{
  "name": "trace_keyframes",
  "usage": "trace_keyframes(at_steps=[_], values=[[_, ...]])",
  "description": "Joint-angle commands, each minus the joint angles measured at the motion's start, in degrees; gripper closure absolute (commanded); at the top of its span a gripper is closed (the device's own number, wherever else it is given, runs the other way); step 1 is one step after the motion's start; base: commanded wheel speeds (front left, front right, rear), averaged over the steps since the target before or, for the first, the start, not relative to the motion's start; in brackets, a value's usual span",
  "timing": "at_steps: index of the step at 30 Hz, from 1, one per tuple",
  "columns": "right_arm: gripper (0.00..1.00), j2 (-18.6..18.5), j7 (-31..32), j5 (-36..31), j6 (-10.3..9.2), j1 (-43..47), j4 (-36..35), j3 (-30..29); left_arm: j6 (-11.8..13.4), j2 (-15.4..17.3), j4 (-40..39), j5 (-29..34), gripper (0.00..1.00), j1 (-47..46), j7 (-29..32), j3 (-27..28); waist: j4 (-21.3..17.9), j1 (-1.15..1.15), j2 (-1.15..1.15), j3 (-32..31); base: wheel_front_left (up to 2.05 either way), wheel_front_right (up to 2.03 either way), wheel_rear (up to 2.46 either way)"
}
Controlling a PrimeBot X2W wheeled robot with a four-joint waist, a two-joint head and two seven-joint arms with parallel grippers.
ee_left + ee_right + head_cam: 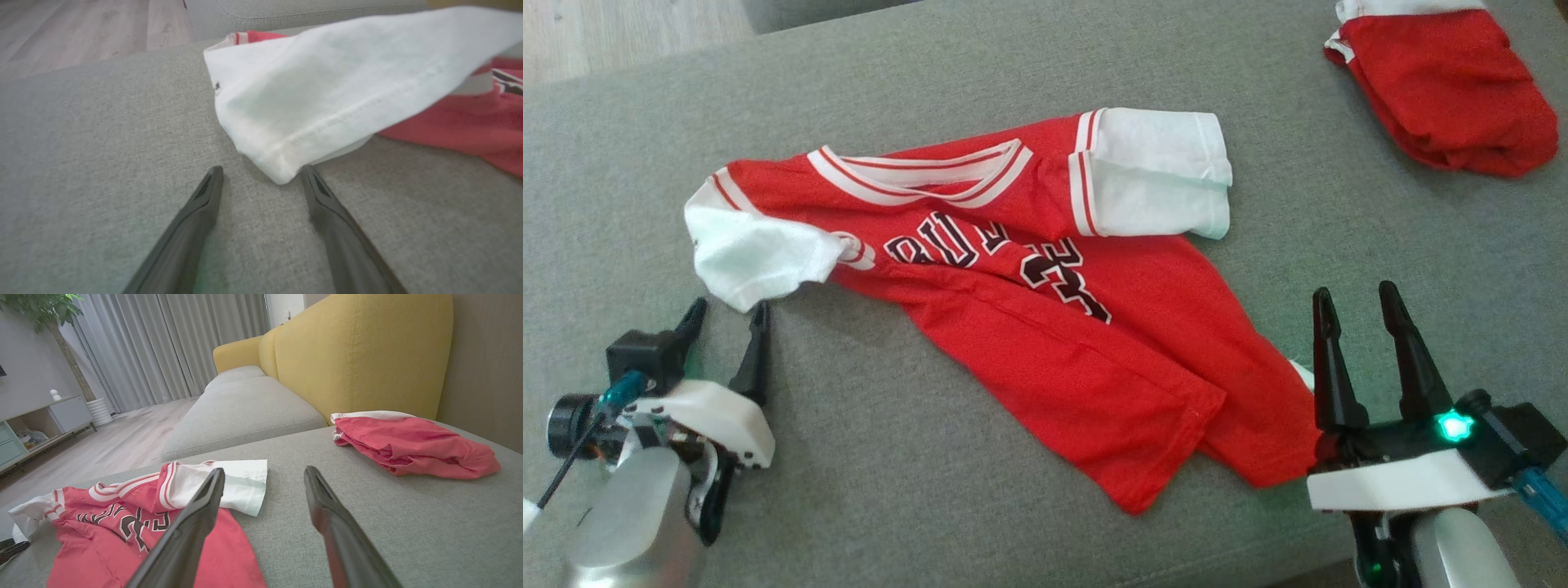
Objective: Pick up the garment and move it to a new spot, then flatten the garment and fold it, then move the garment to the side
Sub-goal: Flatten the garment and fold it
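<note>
A red jersey with white sleeves and dark lettering, the garment point(1029, 327), lies rumpled across the grey cushion, its hem toward me. My left gripper point(727, 314) stands open just below the left white sleeve point(747, 257); in the left wrist view that sleeve's point(318, 94) corner hangs just beyond the fingertips of that gripper point(261, 171), not pinched. My right gripper point(1352, 298) is open to the right of the hem, nothing between its fingers. In the right wrist view the garment point(102, 522) lies left of the open gripper point(263, 471).
Another red garment with a white edge point(1445, 90) lies bunched at the far right of the cushion point(408, 445). A yellow sofa back point(347, 351) rises behind it. Wooden floor point(621, 33) lies beyond the cushion's far left edge.
</note>
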Motion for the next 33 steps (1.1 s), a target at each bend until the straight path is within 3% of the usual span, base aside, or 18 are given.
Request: trace_keyframes(at_steps=[1,2,3,5,6,16,22,32,33], values=[[0.00,-0.3,-0.4,0.1,0.39,-1.7,-1.9,1.3,-0.1,1.8,-0.3,0.4,0.00,-2.3,-0.8,1.5,0.1,0.00,0.00,0.2,0.00,0.00,0.00],[0.00,-0.3,-0.4,0.0,0.39,-1.7,-1.9,1.3,-0.2,1.9,-0.2,0.8,0.04,-2.6,-1.5,1.2,0.1,0.00,0.00,0.3,0.00,0.00,0.00],[0.00,-0.3,-0.4,-0.1,0.39,-1.7,-1.8,1.2,-0.4,2.0,-0.1,1.3,0.27,-2.9,-2.1,0.7,0.2,0.00,0.00,0.4,0.00,0.00,0.00],[0.00,-0.3,-0.4,-0.2,0.39,-1.7,-1.7,1.1,-0.7,2.0,0.1,1.7,0.90,-3.4,-3.1,0.2,0.4,0.00,0.00,0.5,0.00,0.00,0.00],[0.00,-0.3,-0.4,-0.3,0.39,-1.6,-1.5,1.1,-0.7,2.0,0.3,2.1,1.00,-3.6,-3.3,-0.2,0.4,0.00,0.00,0.5,0.00,0.00,0.00],[0.00,-0.3,-0.4,-1.3,0.39,-0.5,0.7,2.1,0.2,2.6,-0.2,3.5,1.00,-4.3,-7.0,-0.3,1.9,0.00,0.00,-1.4,0.00,0.00,0.00],[0.00,-0.5,-0.4,-3.1,0.39,1.2,9.5,2.6,4.2,5.4,-7.5,4.8,1.00,-1.2,-7.8,2.8,4.1,0.00,0.00,-3.6,0.00,0.00,0.00],[0.00,-0.4,-0.4,-7.9,0.39,-1.4,24.4,-1.6,7.8,8.8,-18.5,3.6,1.00,3.6,-7.7,7.7,6.2,0.00,0.00,-4.1,0.00,0.00,0.00],[0.06,-0.4,-0.4,-8.1,0.39,-1.8,26.0,-1.2,8.0,9.0,-19.2,3.5,1.00,3.9,-7.5,7.8,6.2,0.00,0.00,-4.1,0.00,0.00,0.00]])
